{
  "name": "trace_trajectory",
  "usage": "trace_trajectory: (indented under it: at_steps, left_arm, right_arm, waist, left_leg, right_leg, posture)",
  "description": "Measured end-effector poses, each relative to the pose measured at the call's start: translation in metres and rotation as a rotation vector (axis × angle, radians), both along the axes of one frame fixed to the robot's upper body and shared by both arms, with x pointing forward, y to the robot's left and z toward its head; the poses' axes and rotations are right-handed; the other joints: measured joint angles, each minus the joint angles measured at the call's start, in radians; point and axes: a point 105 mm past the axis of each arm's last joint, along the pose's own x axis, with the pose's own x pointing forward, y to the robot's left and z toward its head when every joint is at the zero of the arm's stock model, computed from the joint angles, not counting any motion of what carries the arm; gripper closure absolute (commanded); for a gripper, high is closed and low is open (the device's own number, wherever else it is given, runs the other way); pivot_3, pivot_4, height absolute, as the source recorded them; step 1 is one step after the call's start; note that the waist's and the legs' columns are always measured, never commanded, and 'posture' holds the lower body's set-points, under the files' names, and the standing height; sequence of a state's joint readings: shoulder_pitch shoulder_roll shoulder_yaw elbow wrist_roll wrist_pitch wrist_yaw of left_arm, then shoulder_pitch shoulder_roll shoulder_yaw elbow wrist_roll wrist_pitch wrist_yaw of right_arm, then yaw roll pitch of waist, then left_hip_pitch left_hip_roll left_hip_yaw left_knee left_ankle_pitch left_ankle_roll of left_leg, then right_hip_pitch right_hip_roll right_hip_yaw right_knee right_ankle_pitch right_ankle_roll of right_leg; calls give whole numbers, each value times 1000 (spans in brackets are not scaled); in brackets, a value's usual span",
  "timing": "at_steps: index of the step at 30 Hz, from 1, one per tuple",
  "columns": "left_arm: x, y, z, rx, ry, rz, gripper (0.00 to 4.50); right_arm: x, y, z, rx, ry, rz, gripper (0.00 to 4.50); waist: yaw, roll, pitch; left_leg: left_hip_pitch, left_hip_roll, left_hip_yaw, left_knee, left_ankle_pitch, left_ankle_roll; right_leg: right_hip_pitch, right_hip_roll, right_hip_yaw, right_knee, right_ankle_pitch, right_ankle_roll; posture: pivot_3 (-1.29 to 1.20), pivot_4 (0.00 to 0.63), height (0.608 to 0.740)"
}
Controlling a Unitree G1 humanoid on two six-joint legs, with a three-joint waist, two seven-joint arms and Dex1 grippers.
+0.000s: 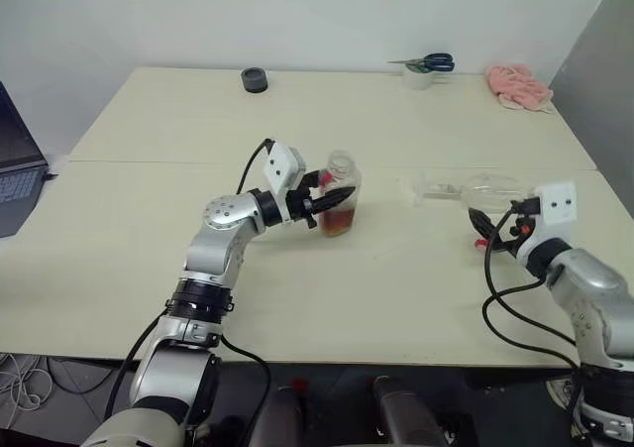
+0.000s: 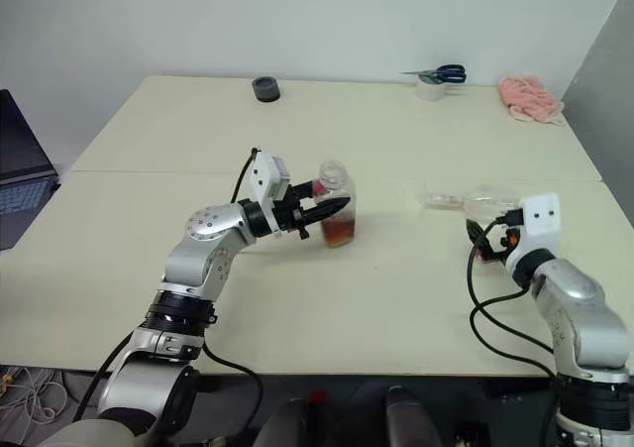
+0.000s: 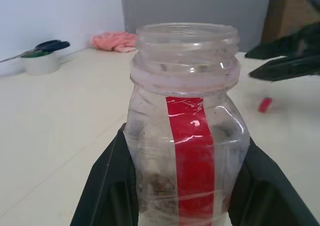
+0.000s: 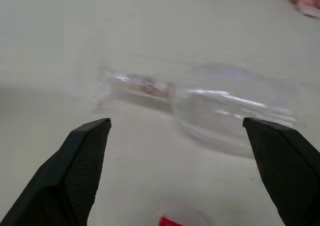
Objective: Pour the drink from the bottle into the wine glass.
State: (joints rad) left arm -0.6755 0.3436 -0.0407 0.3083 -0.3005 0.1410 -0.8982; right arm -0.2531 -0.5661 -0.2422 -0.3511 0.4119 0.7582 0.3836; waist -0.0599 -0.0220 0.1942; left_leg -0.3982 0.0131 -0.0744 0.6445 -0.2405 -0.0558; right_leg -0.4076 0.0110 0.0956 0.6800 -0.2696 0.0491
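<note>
L gripper (image 1: 335, 201) clamped on the bottle (image 1: 340, 206), fingers either side of its body at mid height; bottle upright, being carried, near table centre. Bottle = small clear plastic, wide threaded neck, cap off, red vertical label strip (image 3: 192, 156) facing the L wrist cam. The drink (image 2: 339, 232), reddish-brown & translucent, sits in the bottom part only.

Wine glass (image 1: 474, 188) lying on its side on the table, to the robot's right of the bottle & well apart from it; bowl toward the R gripper, stem pointing back toward the bottle. Clear, colourless, rounded bowl, thin stem; edges hard to make out against the pale top.

R gripper (image 4: 185, 171) fingers spread wide apart, nothing between them, just in front of the glass bowl, not touching. Fingers black w/ fine mesh-like texture on inner faces. Small red piece (image 4: 170, 221) on the table below the R gripper, prob. the cap, can't tell for sure.

Table top = smooth matte cream.
</note>
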Motion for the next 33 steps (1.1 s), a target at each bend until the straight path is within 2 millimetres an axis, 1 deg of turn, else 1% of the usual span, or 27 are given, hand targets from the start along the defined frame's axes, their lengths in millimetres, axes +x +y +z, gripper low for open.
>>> trace_trajectory:
  at_steps: [1,3,4,6,7,8,9,10,11,13,15,17,19,21,25,28,30,31,33]
  left_arm:
    - [5,7,1,-4,1,41,2787]
    - [14,24,3,-15,-5,134,2787]
    - [22,37,5,-12,-14,207,2787]
    - [33,62,10,-25,-25,340,2787]
    - [38,75,12,-40,-27,407,2787]
    - [43,88,16,-60,-33,475,2787]
    - [45,97,20,-67,-44,524,2787]
    - [47,111,22,-70,-57,586,2787]
    - [47,120,25,-74,-66,631,2787]
    - [47,144,29,-110,-78,748,2787]
    - [43,157,28,-139,-81,802,2787]
    - [38,161,18,-151,-54,815,2787]
    - [32,161,4,-201,-5,818,2787]
    - [29,159,5,-227,-8,812,2788]
    - [26,159,8,-244,-2,819,2788]
    - [24,161,6,-245,11,837,2788]
    - [23,162,3,-244,18,852,2076]
    - [23,163,3,-244,18,857,1845]
    - [21,166,2,-246,18,870,1226]
  right_arm:
    - [-3,18,8,-9,8,100,0]
    - [-16,61,20,-24,28,327,0]
    - [-23,85,24,-30,44,449,0]
    - [-29,119,29,-24,47,596,0]
    - [-28,134,32,-6,36,643,0]
    - [-24,148,35,8,25,675,0]
    - [-20,156,36,11,18,686,0]
    - [-12,166,35,13,14,688,0]
    - [-7,172,35,15,11,683,0]
    - [5,189,33,44,21,677,0]
    - [12,204,33,81,21,678,0]
    - [18,210,36,96,5,660,0]
    - [23,215,36,107,0,650,0]
    - [25,218,33,113,6,651,0]
    - [25,221,30,108,9,670,0]
    - [25,223,28,107,12,680,0]
    - [25,224,27,105,13,684,0]
    - [25,224,27,106,12,686,0]
    - [25,226,27,106,12,687,0]
  waist:
    - [-2,0,0]
    - [-3,0,0]
    - [-3,0,0]
    - [-4,-1,0]
    - [-4,-1,0]
    - [-3,-1,0]
    - [0,-1,0]
    - [2,-1,0]
    - [2,-1,0]
    - [4,-1,0]
    - [7,-2,0]
    - [12,-2,0]
    - [15,-2,0]
    - [21,-3,-1]
    - [23,-4,-1]
    - [22,-4,-1]
    - [21,-4,-1]
    - [21,-4,-1]
    - [21,-4,-1]
  left_leg:
    - [0,0,0,0,0,0]
    - [0,1,-2,0,0,0]
    - [0,1,-3,0,0,0]
    - [0,1,-3,1,0,0]
    - [0,1,-3,1,0,0]
    - [-1,1,-3,1,0,0]
    - [-2,1,-4,1,0,0]
    - [-2,1,-4,1,0,0]
    - [-3,0,-4,0,0,0]
    - [-4,-1,-4,0,0,0]
    - [-5,-1,-5,0,0,-1]
    - [-6,-1,-6,-1,0,-1]
    - [-9,-1,-7,0,0,-1]
    - [-11,-2,-7,2,0,-1]
    - [-11,-4,-8,2,0,-1]
    - [-11,-4,-9,1,0,-1]
    - [-11,-2,-11,1,0,-1]
    - [-11,-2,-11,1,0,-1]
    - [-11,-2,-12,1,0,-1]
  right_leg:
    - [0,0,0,0,0,0]
    - [0,1,-2,0,0,0]
    - [0,2,-2,0,0,0]
    - [0,2,-3,0,0,0]
    - [0,2,-3,0,0,0]
    - [0,1,-3,0,0,0]
    - [0,1,-4,0,0,0]
    - [0,0,-5,0,1,-2]
    - [-1,-1,-5,0,3,-5]
    - [-3,-4,-7,0,3,-5]
    - [-3,-6,-8,0,3,-5]
    - [-4,-8,-9,0,3,-5]
    - [-6,-11,-10,0,3,-5]
    - [-8,-12,-11,0,3,-5]
    - [-7,-12,-13,1,4,-5]
    - [-7,-10,-15,1,5,-7]
    - [-8,-9,-18,1,5,-7]
    - [-7,-9,-18,1,6,-8]
    - [-7,-8,-20,2,6,-8]
  posture:
    - [0,150,740]
    - [0,150,740]
    - [0,150,740]
    - [0,150,740]
    - [0,150,740]
    - [0,150,740]
    - [0,150,740]
    - [0,150,740]
    - [0,150,740]
    - [0,150,740]
    - [0,150,740]
    - [0,150,740]
    - [0,150,740]
    - [0,150,740]
    - [0,150,740]
    - [0,150,740]
    - [0,150,740]
    - [0,150,740]
    - [0,150,740]
